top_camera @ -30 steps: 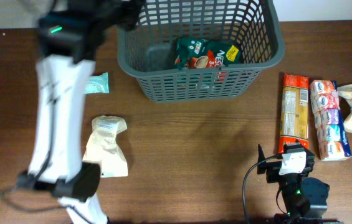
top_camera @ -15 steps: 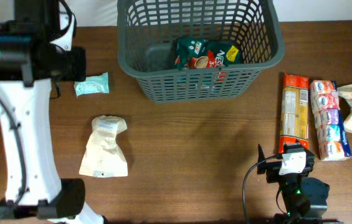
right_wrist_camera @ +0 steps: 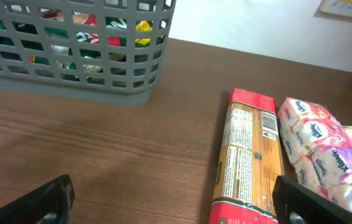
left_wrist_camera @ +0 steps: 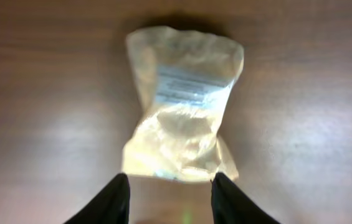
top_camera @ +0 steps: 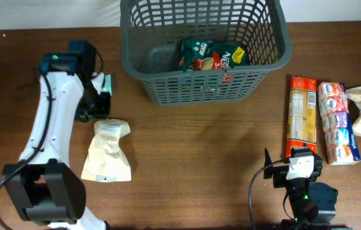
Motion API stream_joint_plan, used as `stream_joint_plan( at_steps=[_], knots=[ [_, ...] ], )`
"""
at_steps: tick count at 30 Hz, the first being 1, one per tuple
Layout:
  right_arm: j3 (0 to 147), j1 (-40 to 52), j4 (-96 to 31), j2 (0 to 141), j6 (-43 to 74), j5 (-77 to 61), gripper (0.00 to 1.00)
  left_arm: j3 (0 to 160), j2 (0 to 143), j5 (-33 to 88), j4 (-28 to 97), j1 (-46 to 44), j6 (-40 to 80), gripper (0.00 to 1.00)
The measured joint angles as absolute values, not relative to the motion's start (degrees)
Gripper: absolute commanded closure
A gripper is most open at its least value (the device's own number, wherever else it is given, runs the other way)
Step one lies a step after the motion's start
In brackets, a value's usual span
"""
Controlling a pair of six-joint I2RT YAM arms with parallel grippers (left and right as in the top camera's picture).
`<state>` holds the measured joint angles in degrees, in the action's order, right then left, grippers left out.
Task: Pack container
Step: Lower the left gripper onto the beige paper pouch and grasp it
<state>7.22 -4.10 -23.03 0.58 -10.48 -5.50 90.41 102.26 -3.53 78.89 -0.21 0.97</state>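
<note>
Evidently the left gripper (left_wrist_camera: 171, 182) hovers, fingers spread and empty, over the pale crinkled packet (left_wrist_camera: 185, 118), lined up to straddle one end for a pickup. The dark grey lattice basket (top_camera: 167, 89) stands at the table's far edge, a green Nescafé packet (top_camera: 209, 56) inside. The right gripper (right_wrist_camera: 172, 199), parked aside, gapes open, holding nothing.

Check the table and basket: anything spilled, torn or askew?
Nothing stands out. The container stands upright with a green packet inside; the left pincer hovers open over the intact beige pouch.
</note>
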Motion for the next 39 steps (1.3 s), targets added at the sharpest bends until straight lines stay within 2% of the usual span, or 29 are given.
stream_joint_plan(
  at_steps=[3, 5, 15, 32, 34, 36, 39],
  knots=[
    [7.22, -4.10, -23.05, 0.58, -10.44, -5.52, 0.01, 81.47, 99.18, -2.46, 71.64, -0.19, 0.05, 0.35],
    [7.22, -4.10, -23.03, 0.58, -10.48, -5.50, 0.01, 75.85, 95.98, -1.34, 66.63, -0.19, -0.40, 0.28],
    [7.22, -4.10, -23.05, 0.58, -10.50, -5.52, 0.01, 57.14, 91.39, 1.72, 52.36, -0.16, -0.67, 0.27],
    [7.22, -4.10, -23.05, 0.58, -10.48, -5.52, 0.01, 49.69, 91.35, -1.02, 40.99, 0.14, -0.89, 0.28],
    [7.22, -4.10, -23.05, 0.58, -10.48, -5.52, 0.01, 48.53, 91.24, -1.23, 39.51, 0.14, -0.95, 0.32],
    [7.22, -4.10, -23.05, 0.58, -10.50, -5.50, 0.01, 48.03, 90.94, -1.54, 38.92, 0.14, -1.06, 0.45],
    [7.22, -4.10, -23.05, 0.58, -10.50, -5.52, 0.01, 47.66, 90.83, -2.22, 38.52, 0.21, -1.28, 0.80]
  ],
)
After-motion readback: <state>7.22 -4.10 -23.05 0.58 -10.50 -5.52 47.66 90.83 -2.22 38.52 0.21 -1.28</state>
